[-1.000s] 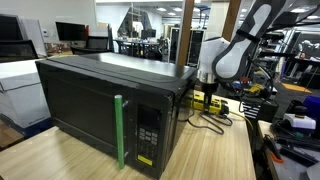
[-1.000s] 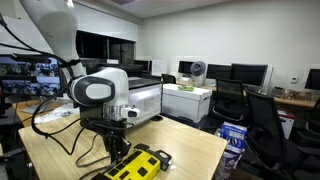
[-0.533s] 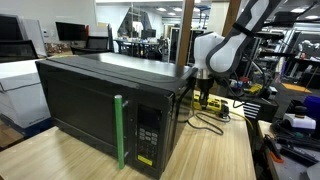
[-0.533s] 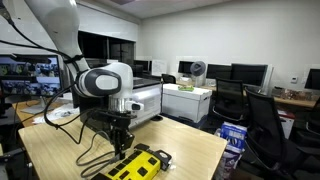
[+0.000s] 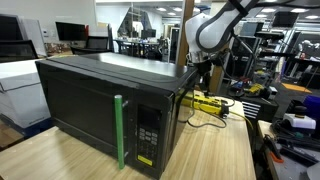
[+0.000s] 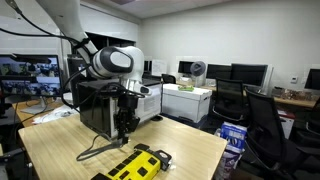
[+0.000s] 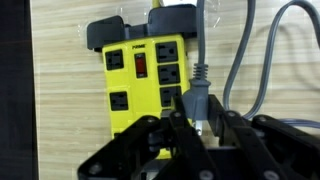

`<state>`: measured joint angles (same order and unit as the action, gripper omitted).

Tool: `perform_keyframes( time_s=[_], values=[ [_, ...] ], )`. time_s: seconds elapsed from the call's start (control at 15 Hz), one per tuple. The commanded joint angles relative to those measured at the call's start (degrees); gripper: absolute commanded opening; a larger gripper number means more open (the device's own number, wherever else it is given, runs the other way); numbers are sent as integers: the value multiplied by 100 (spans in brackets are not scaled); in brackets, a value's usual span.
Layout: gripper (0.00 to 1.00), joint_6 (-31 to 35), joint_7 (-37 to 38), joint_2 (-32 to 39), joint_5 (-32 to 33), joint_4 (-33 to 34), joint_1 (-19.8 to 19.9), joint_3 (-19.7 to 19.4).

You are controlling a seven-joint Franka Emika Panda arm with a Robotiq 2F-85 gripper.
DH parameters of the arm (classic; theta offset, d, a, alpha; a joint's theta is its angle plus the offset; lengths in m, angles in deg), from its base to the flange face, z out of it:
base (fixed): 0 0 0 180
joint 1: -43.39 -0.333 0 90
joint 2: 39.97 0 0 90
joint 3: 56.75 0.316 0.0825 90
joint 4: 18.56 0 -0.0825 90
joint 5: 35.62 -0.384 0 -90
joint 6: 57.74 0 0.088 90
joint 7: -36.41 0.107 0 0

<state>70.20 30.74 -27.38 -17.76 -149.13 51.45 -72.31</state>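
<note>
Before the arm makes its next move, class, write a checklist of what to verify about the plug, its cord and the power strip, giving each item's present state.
1. The gripper is closed on the plug: ok.
2. The plug is lifted clear of the power strip: ok, judging by the exterior views.
3. The power strip lies flat on the table: ok.
4. The cord is free of snags: cannot tell.
5. The microwave door is shut: ok.
</note>
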Motion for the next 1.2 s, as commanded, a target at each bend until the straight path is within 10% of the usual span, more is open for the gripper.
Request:
perform_keyframes(
  time_s=[0.0, 1.13],
  values=[
    [8, -1184, -375, -99, 37, 447, 132, 140],
    [8, -6693, -2459, 2113, 925, 3485, 787, 446]
  ],
)
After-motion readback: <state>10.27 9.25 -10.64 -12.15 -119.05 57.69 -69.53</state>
